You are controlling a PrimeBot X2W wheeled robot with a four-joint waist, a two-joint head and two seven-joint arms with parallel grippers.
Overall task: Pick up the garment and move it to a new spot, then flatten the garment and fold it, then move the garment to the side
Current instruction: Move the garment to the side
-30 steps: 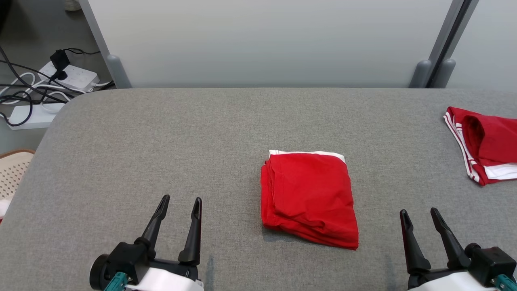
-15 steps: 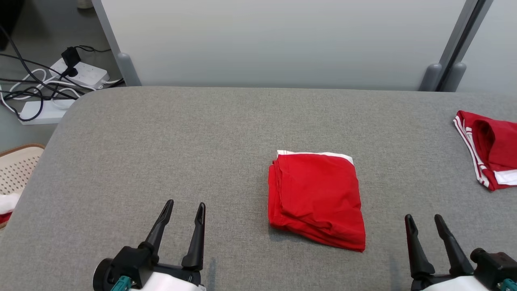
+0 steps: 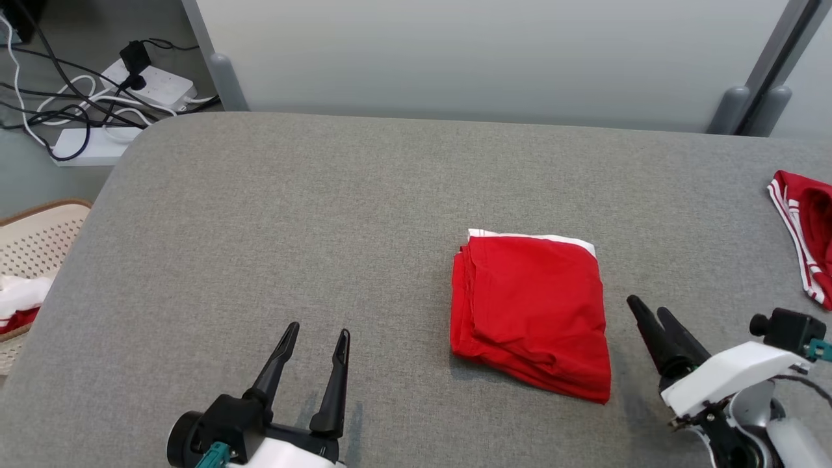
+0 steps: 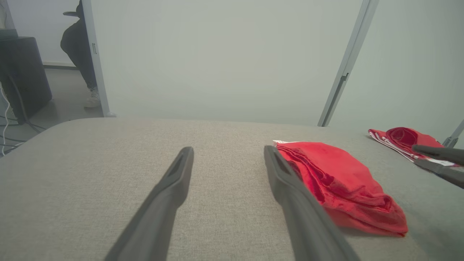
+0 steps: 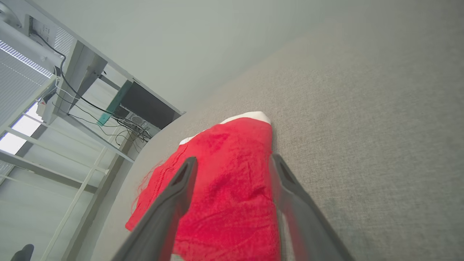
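**First:** What's at the far left?

**Second:** Off the table, down on the floor, there is a pale perforated basket [image 3: 36,240] with white and red cloth in it. Behind it are white power strips [image 3: 153,84] in a tangle of cables.

**First:** The work surface?

**Second:** A table [image 3: 260,208] covered in grey fabric, with rounded corners. A pale partition [image 3: 455,58] stands behind its far edge.

**First:** Left arm?

**Second:** The left gripper [image 3: 319,329] is at the near edge, left of centre, over bare fabric. Its two dark fingers are spread with nothing between them and point toward the partition. It is well apart from the cloth.

**First:** And the item in question?

**Second:** The folded red garment [image 3: 530,312] lies flat on the table, right of centre. It is a rough rectangle, with layers showing along its left and near edges and a white band along the far edge.

**First:** Right arm?

**Second:** The right gripper [image 3: 647,305] is just beside the garment's right edge, turned on its side, with its fingers aimed at the cloth. Its own wrist camera shows the fingers wide apart, framing red fabric and gripping nothing. From above, a narrow strip of grey shows between tips and cloth.

**First:** Further right?

**Second:** A second red garment [image 3: 803,234] with white stripes lies loosely at the table's right edge, well apart from the folded one
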